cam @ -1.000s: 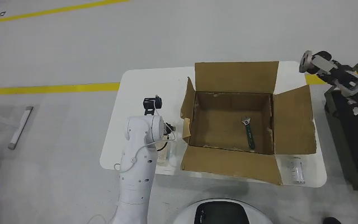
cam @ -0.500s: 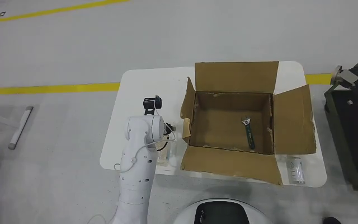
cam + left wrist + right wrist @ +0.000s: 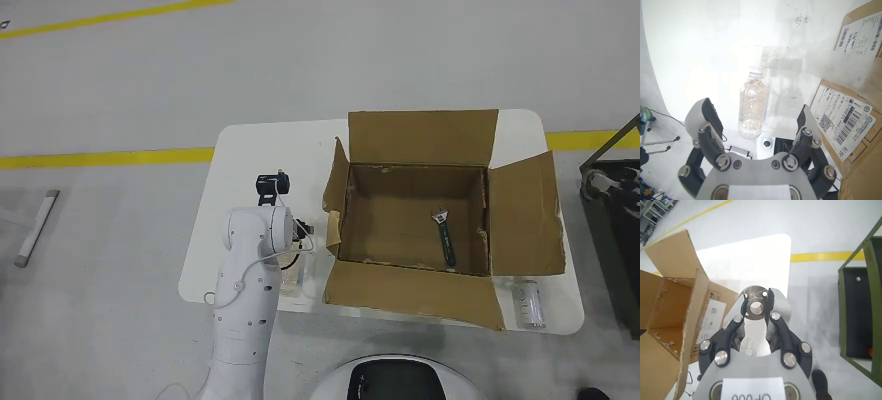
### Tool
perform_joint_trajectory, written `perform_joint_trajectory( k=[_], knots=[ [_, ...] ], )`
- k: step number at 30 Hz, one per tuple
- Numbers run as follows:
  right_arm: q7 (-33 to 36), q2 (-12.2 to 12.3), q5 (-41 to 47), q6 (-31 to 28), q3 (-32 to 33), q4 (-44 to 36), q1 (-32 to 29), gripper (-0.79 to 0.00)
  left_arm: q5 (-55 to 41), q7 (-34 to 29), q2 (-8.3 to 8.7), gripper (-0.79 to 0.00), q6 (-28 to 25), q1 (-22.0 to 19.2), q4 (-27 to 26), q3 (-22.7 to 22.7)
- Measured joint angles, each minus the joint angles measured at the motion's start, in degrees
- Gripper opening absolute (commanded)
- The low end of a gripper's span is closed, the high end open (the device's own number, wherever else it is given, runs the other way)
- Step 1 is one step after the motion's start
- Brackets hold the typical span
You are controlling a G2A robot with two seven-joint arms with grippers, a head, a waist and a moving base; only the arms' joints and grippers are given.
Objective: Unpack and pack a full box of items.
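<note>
right hand [image 3: 756, 306] gripping flange [image 3: 753, 294], wrench [image 3: 443, 238] in box [image 3: 422, 137]

The white left arm [image 3: 245, 300] carries a thin cable [image 3: 240, 278]; left gripper [image 3: 756, 109] and right gripper [image 3: 757, 298] have grey plates, black links, silver screws.

- Your white table [image 3: 260, 160] has rounded corners and stands on a pale grey floor.
- You'll find a yellow floor line [image 3: 100, 158] running in from the left to the table's edge. A second yellow line [image 3: 110, 17] slants across the far left corner of the top view.
- A short grey bar [image 3: 36, 228] lies on the floor, well apart from the table on its left.
- To your right of the table stands a green metal frame [image 3: 842, 313] with a black lining [image 3: 855, 313]. A small grey piece [image 3: 858, 278] rests on that lining, and something red [image 3: 869, 351] shows at one edge; you can't tell what it is.
</note>
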Motion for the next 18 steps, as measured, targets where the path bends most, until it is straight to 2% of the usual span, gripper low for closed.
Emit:
perform_joint_trajectory(
  k=[8,18],
  knots=[
    [5.78,0.88,-6.59,4.11,-2.78,-1.43,-2.33,-0.785,0.0,0.0,0.0,0.0,0.0,0.0,0.0,0.0],
    [10.16,1.74,-17.98,4.05,-12.28,-2.25,-3.35,-0.785,0.0,0.0,0.0,0.0,0.0,0.0,0.0,0.0]
  ],
)
